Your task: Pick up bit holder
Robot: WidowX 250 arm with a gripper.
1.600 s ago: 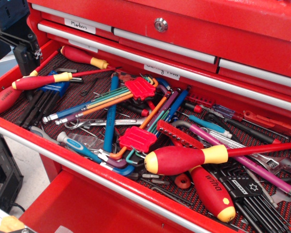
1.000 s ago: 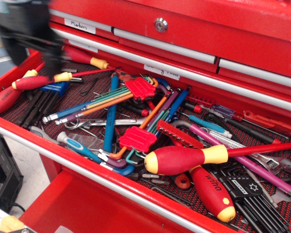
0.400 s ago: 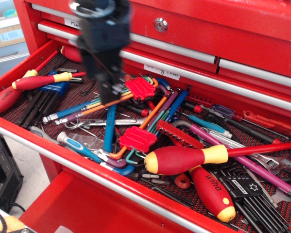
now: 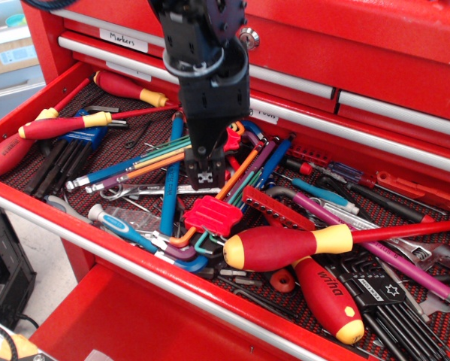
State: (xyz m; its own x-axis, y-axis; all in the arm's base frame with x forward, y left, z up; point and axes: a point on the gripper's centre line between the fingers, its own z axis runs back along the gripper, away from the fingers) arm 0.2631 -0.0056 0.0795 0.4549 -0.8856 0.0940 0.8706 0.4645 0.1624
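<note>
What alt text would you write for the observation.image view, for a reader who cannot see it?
A black robot gripper hangs over an open red tool drawer crowded with hex keys and screwdrivers, its jaws close together above a red hex key block. The red bit holder lies untouched to the right, beside a large red-and-yellow screwdriver.

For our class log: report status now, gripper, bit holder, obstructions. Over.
Gripper over the drawer's middle, empty, jaws' gap unclear. Bit holder lying right of it, untouched. Big red-and-yellow screwdriver lies right against the strip's near edge; hex key block alongside.
</note>
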